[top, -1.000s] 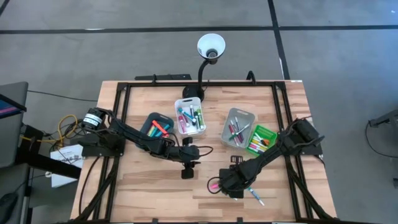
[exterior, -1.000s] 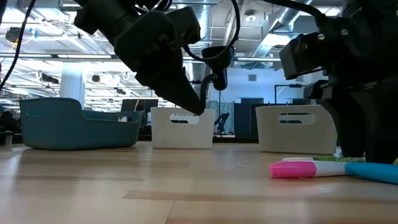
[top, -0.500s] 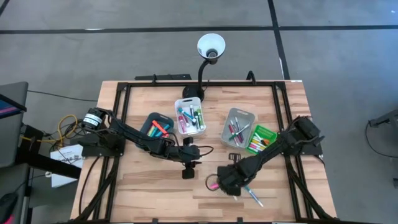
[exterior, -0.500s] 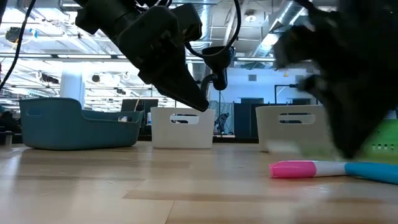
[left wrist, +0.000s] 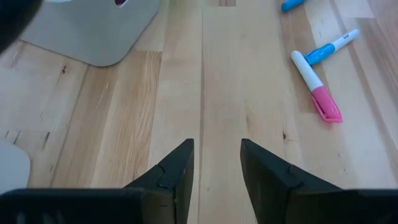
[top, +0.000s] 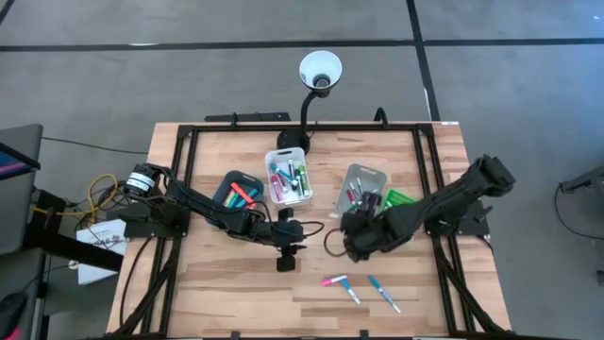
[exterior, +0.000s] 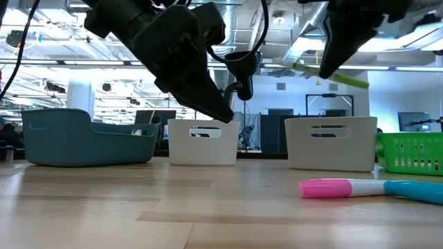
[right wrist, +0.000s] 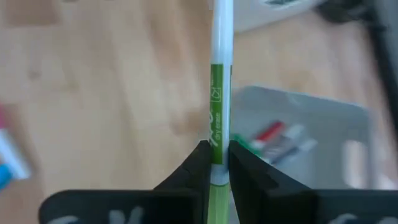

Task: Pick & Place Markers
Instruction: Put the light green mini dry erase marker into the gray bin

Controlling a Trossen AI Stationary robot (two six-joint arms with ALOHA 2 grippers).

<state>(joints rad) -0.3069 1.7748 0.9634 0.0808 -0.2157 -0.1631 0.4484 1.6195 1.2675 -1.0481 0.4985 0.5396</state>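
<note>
My right gripper (top: 351, 241) hangs above the table beside the grey bin (top: 375, 179), shut on a green marker with a white barrel (right wrist: 217, 93); the low view shows this marker (exterior: 346, 79) high up. A pink-capped marker (top: 332, 280) and a blue one (top: 382, 291) lie flat on the wood near the front edge. My left gripper (left wrist: 217, 163) is open above bare wood at mid-table (top: 284, 257), holding nothing. My right gripper pinches the green marker's barrel (right wrist: 216, 146) between its two fingers, about midway along it. The fingers come from above, pointing down, and lie across the marker. The marker is lifted clear of the table, nearly level, slightly tilted.
A dark teal bin (top: 229, 184), a white bin (top: 275, 157) and the grey bin hold several markers; a green basket (top: 404, 201) stands right of the grey bin. A lamp (top: 320, 71) stands at the far edge. Bare wood lies along the near edge.
My right gripper has shut on the green marker near the front edge, lifted it clear and carried it up and toward the far edge, to beside the grey bin. The pink and blue markers stay on the table.
</note>
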